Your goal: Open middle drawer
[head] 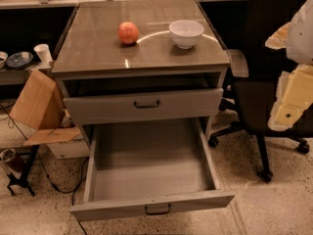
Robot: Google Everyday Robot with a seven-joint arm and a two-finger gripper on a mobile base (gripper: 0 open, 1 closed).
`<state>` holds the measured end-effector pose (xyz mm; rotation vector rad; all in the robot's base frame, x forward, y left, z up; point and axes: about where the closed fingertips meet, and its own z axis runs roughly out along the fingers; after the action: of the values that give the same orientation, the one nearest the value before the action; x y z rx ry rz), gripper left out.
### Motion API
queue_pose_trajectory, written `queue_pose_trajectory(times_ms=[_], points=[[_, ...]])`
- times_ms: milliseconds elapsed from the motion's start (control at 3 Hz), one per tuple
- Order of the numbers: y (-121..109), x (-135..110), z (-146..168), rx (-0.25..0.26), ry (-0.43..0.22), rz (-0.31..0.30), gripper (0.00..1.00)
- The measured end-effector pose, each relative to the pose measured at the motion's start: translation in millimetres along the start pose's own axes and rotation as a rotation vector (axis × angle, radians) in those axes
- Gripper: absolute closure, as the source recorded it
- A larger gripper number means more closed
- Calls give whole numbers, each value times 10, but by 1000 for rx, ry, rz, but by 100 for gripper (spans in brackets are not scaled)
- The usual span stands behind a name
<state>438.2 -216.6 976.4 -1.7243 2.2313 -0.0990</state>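
The grey cabinet (pixel 142 62) stands in the middle of the view. Its uppermost drawer (pixel 144 106), with a taller front and a dark handle (pixel 146 104), is pulled out a little. Below it the middle drawer (pixel 149 168) is pulled far out and is empty inside; its low front panel (pixel 151 207) carries a small dark handle (pixel 158 209). The lowest drawer is hidden under it. My gripper (pixel 289 106) shows as pale cream parts at the right edge, in front of the chair, well apart from the drawers and holding nothing that I can see.
An orange-red fruit (pixel 128 33) and a white bowl (pixel 186 33) sit on the cabinet top. A black office chair (pixel 264 82) stands right of the cabinet. Cardboard (pixel 36 102), a box and cables lie on the floor at left. A paper cup (pixel 43 53) stands on a low shelf.
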Motion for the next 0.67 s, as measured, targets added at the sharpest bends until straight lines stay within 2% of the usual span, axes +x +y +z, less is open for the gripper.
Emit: queue_pose_trajectory(times_ms=[333,667], points=[[0,0,0,0,0,0,0],[98,52,128,14,-53,-12,0]])
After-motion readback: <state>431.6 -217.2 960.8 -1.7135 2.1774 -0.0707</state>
